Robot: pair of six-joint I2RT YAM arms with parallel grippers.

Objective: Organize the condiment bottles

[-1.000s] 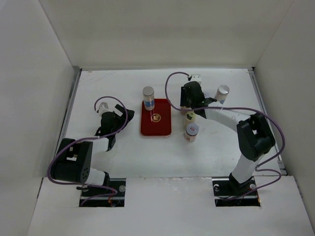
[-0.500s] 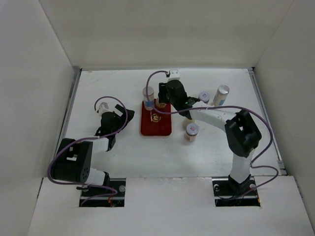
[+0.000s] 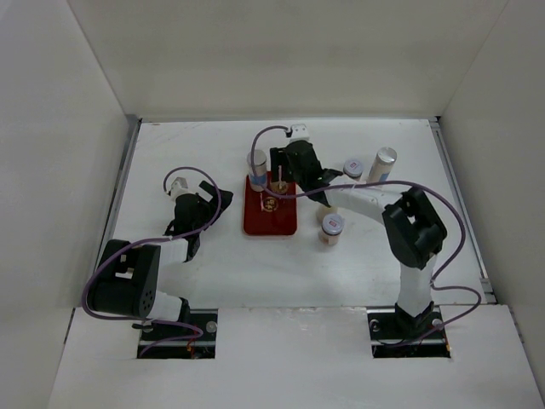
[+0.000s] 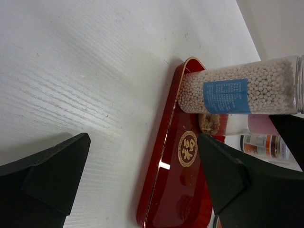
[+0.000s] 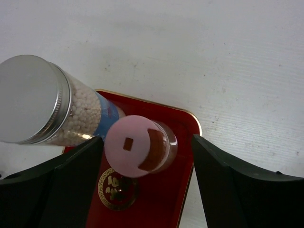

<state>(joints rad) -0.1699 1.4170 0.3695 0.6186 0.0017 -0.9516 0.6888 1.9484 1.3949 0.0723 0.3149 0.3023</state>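
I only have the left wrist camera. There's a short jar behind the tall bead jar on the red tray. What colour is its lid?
Observer: Pink. The right wrist view looks down on the pink-lidded jar, which stands on the red tray.
Operator: Is the right arm gripping it?
Observer: No. The right gripper is open, with a finger on either side of the jar and a gap showing on both sides.
Operator: Any jars off the tray?
Observer: The top view shows four to the right of it: a tall silver-lidded jar, a far short jar, a near short jar and one partly hidden under the right arm.
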